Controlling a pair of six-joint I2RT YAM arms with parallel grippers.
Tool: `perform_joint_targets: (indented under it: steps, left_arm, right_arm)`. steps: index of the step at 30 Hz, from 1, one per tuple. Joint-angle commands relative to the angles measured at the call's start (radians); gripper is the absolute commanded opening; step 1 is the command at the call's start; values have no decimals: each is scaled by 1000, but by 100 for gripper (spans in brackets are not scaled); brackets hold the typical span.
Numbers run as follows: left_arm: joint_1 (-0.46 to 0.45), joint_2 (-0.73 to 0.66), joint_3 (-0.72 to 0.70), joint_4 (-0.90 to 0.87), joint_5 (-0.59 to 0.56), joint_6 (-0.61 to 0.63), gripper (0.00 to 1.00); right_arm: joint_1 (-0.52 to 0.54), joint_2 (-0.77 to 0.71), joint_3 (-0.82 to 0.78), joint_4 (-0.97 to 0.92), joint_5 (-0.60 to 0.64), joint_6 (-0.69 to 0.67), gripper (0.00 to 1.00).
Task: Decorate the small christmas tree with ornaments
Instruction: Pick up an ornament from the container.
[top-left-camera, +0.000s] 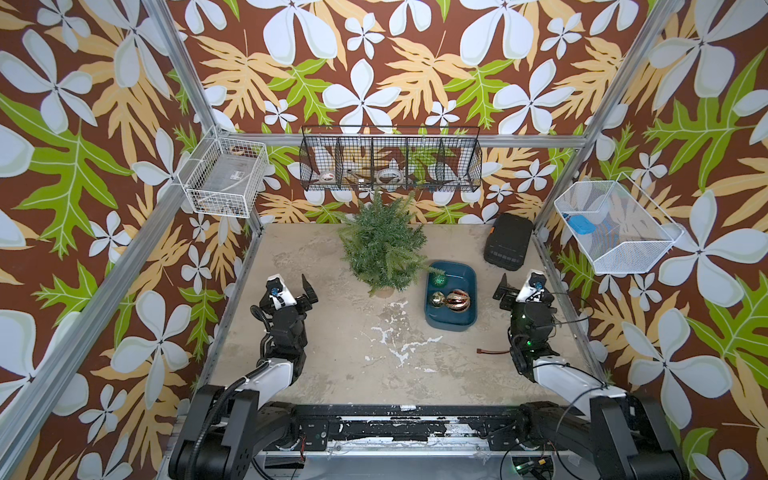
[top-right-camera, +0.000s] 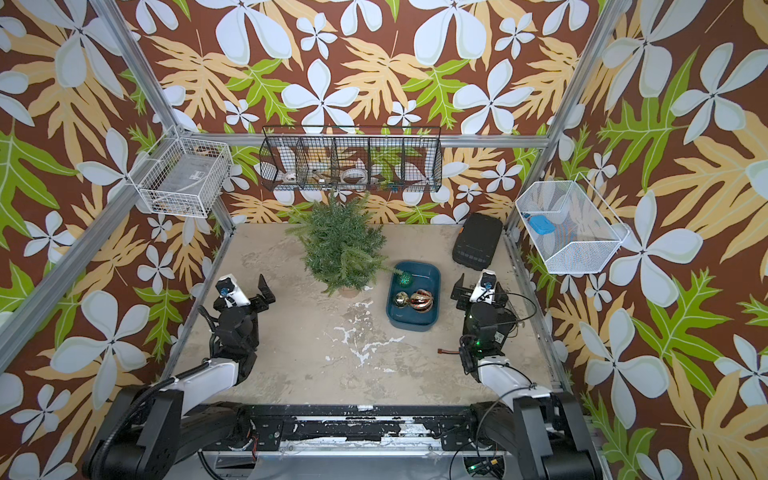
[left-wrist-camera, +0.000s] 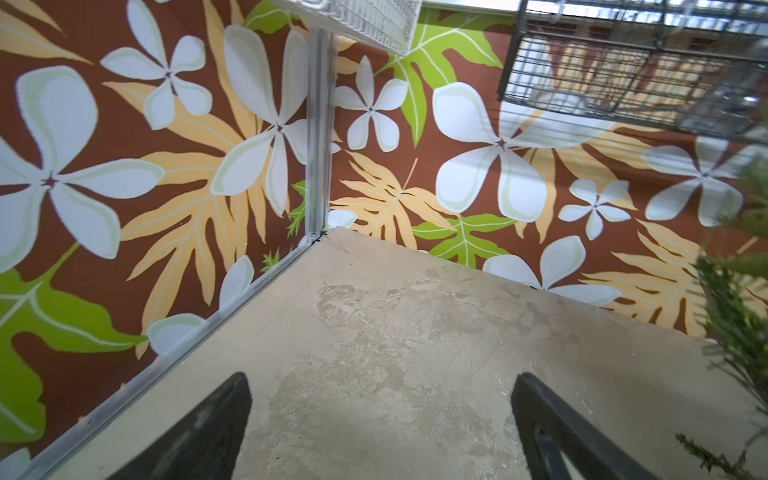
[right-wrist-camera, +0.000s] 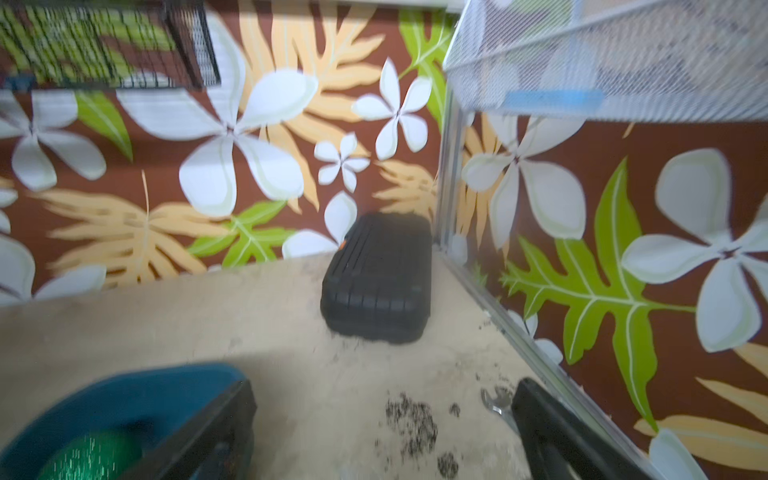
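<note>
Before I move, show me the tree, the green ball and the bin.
tree (top-left-camera: 382, 245), in a top view, middle of its foliage.
green ball (top-left-camera: 439, 281), in a top view, its glittery top.
bin (top-left-camera: 460, 279), in a top view, bare blue floor near its far corner.

We can read no text, brand or number anywhere in these views. In both top views we see a pale label with dark marks on the grey box that lies in the white wire basket, but its print is too small for us to make out. The black case has a small orange spot at one corner, and we cannot tell whether it is a logo.
</note>
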Motion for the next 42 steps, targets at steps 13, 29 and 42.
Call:
perform_joint_targets:
  steps: [13, 29, 42]
  left_arm:
    - [2, -400, 106, -708, 422, -566, 88]
    - [0, -344, 90, -818, 803, -543, 87]
    - [0, -313, 80, -778, 849, -562, 87]
  right_arm:
    - [-13, 26, 476, -1020, -519, 309, 88]
    - [170, 386, 718, -1229, -478, 240, 83]
    - [178, 502, 741, -1212, -456, 255, 86]
